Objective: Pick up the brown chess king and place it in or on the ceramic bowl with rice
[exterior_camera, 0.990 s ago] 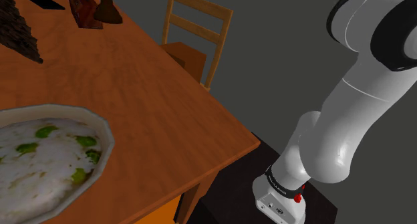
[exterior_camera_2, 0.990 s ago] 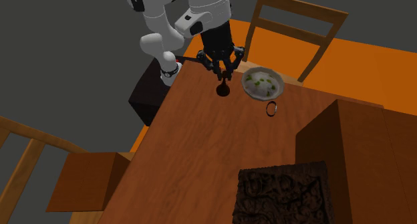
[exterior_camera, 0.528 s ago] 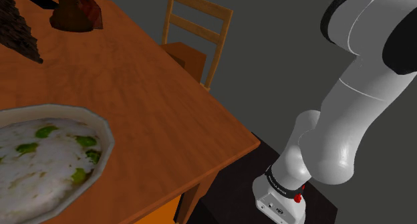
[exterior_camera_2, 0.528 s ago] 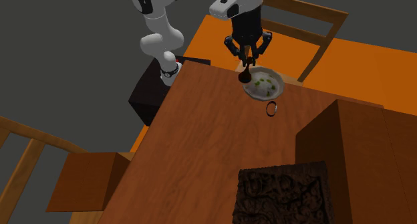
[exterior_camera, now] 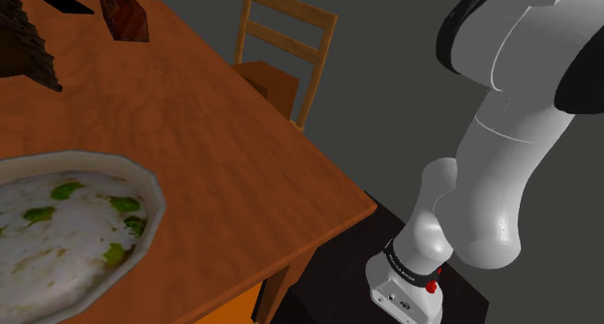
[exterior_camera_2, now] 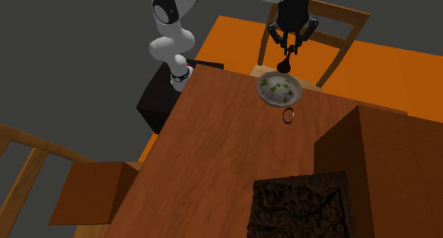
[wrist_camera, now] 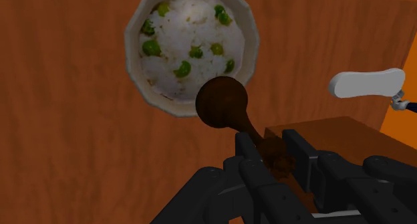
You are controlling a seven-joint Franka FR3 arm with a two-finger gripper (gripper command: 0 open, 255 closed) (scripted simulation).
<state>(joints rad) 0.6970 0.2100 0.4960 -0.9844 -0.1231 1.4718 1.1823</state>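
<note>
Hanging base-down above the table [wrist_camera: 67, 142], the king [wrist_camera: 224, 103] is clasped by its top in the gripper [wrist_camera: 275, 156]. The bowl [wrist_camera: 131, 55] lies below, its rim under the king's base; a short shift toward the rice is judged necessary before lowering.

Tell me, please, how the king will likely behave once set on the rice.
Probably stiff: the king hangs straight from the gripper. Tall over a small round base, it may tip on the uneven rice, then roll against the bowl rim.
</note>
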